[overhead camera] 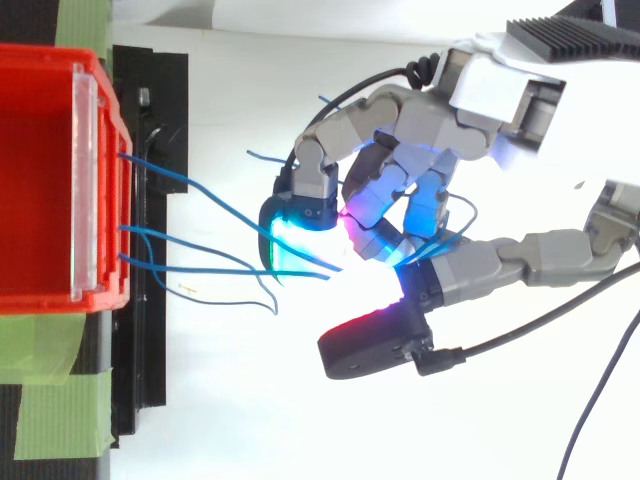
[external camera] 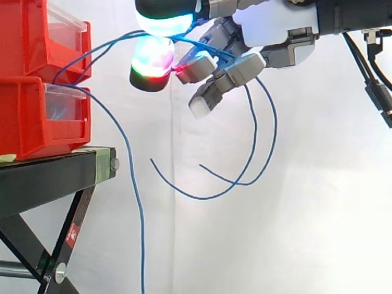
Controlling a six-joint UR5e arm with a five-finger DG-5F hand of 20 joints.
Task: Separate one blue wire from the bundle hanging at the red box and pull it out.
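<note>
Now at the picking-apart step, not yet at a clean pull of one wire.

Nearest, up high: big robot hand with grey fingers [external camera: 263, 27], partly closed, with curled fingers and glowing pads [external camera: 153, 58] pinching thin blue wires [external camera: 275, 125]. Looks like more than one wire caught there, not just one. Hard to count them. Two loose ends drooping in long loops under the hand. From the pads, wires stretched across to the left, toward the bins. One more long blue wire [external camera: 141, 233] hanging free, straight down past the bench edge, well apart from the hand.

Next move, as a best guess: let the extra wires slip out, keep hold of just one, then pull it away from the bins, slow and straight. Too hard a tug, and maybe the whole bunch dragged along.

Farther off, at the left: two red plastic bins, upper [external camera: 24, 37] on lower [external camera: 24, 116], each with a clear front plate. Seen from above, upper bin bare and red inside, with blue wires poking out at its front wall in a few spots. Behind the lower clear plate, a bit of blue, too blurry to name.

Under the bins: black metal bench [external camera: 55, 171], with strips of green tape [overhead camera: 60, 410] on it.

Farthest back: plain white curtain [external camera: 318, 214].
</note>
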